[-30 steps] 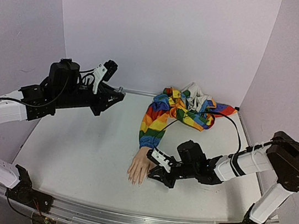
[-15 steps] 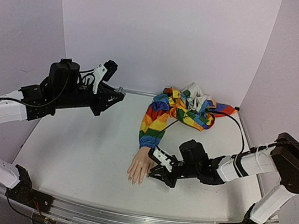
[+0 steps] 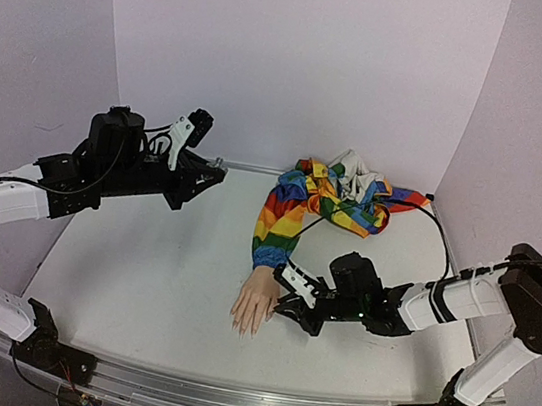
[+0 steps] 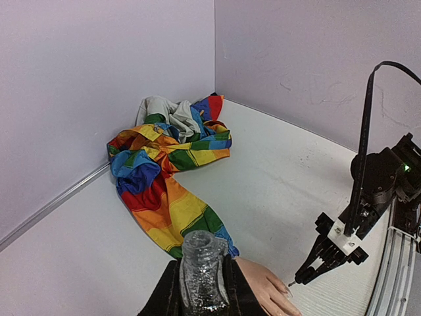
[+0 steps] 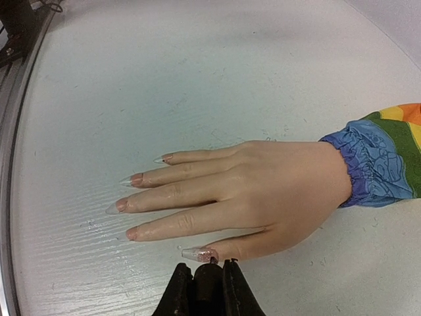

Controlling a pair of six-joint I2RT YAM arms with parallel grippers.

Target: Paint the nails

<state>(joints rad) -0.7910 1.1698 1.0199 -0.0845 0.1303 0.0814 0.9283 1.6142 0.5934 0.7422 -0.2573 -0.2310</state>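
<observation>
The pale mannequin hand (image 3: 254, 307) lies flat on the table, its rainbow sleeve (image 3: 284, 220) running back to the wall. In the right wrist view its nails show: the thumb nail (image 5: 200, 253) has pink glitter on it, and the other nails (image 5: 116, 207) are pale and clear-tipped. My right gripper (image 5: 207, 276) is shut on a black brush cap (image 5: 209, 293), with the brush tip touching the thumb nail. My left gripper (image 4: 200, 266) is shut on an open clear glitter bottle (image 4: 199, 253), held in the air at the left (image 3: 210, 172), far from the hand.
The bunched rainbow cloth (image 3: 353, 194) lies at the back by the wall. A black cable (image 3: 430, 220) runs over it to the right arm. A metal rail (image 3: 223, 403) borders the table's near edge. Purple walls close in the back and both sides.
My right gripper has crept slightly to the right and back, and its arm has shifted right. The left arm and the bottle have not moved.
</observation>
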